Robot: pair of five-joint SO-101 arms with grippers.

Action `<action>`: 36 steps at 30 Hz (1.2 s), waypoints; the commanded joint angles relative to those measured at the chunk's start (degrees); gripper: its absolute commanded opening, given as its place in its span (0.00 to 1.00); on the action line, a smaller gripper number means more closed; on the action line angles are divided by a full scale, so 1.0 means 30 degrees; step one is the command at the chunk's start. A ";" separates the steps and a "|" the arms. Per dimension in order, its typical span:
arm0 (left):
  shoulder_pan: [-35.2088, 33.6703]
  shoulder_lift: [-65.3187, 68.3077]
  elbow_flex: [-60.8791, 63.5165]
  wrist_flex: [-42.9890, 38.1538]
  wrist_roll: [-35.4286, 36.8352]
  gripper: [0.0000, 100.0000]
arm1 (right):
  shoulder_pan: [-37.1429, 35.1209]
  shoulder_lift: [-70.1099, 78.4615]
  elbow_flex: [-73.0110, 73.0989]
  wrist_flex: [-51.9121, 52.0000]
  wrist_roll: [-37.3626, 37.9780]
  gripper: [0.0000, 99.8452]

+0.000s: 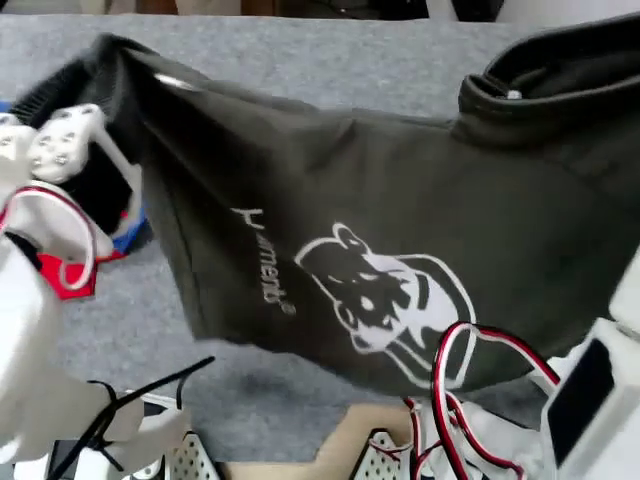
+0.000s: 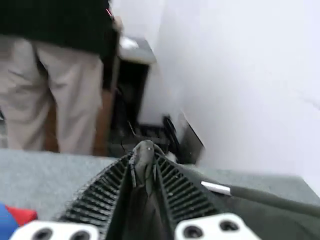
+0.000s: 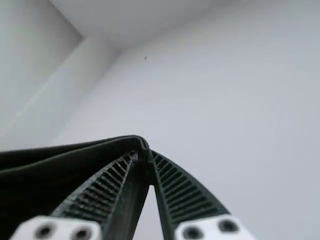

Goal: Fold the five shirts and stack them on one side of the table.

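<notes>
With left end effector [image 2: 145,152] and right end effector [image 3: 144,151] clamped on shirt [image 1: 400,190]: lower evenly, pull taut, spread flat on tabletop [image 1: 300,55].

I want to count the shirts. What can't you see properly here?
- High view: the dark shirt covers most of the table, hiding whatever lies under it.
- High view: red and blue items sit partly behind the shirt; unclear what they are.
- High view: the shirt's collar end runs off the edge.
</notes>
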 commanded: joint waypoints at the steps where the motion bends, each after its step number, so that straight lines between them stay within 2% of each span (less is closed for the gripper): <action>1: -0.1788 -0.0220 -0.0059 -0.2315 -0.0176 0.02 | 0.0278 0.0161 0.0718 -0.2960 0.0117 0.01; 4: -0.2960 -0.0249 -0.0088 -0.3575 -0.0879 0.02 | 0.0278 0.0073 0.1714 -0.4571 0.0117 0.01; 8: -0.3311 -0.1099 0.0088 -0.3546 -0.1641 0.02 | 0.0278 0.0015 0.1861 -0.4454 0.0000 0.01; 18: -0.3165 -0.1919 0.0117 0.0527 -0.1700 0.02 | -0.1099 -0.0161 0.2066 0.2110 -0.0029 0.01; 23: -0.3253 -0.1890 0.0498 0.1289 -0.1729 0.02 | -0.1275 -0.0190 0.4498 0.2579 -0.0029 0.01; 27: -0.3165 -0.1861 0.4044 0.1231 -0.1641 0.02 | -0.2212 -0.0190 0.7546 0.2286 -0.0029 0.01; 29: -0.3165 -0.1538 0.6945 0.0176 -0.1641 0.02 | -0.2711 -0.0190 0.9216 0.1524 -0.0029 0.01; 32: -0.3311 -0.0659 1.1927 -0.3370 -0.1612 0.02 | -0.3297 -0.0161 1.2205 -0.0440 -0.0029 0.01; 36: -0.4044 0.0718 1.8989 -1.1165 -0.1612 0.02 | -0.4293 -0.0161 1.7656 -0.4366 -0.0029 0.01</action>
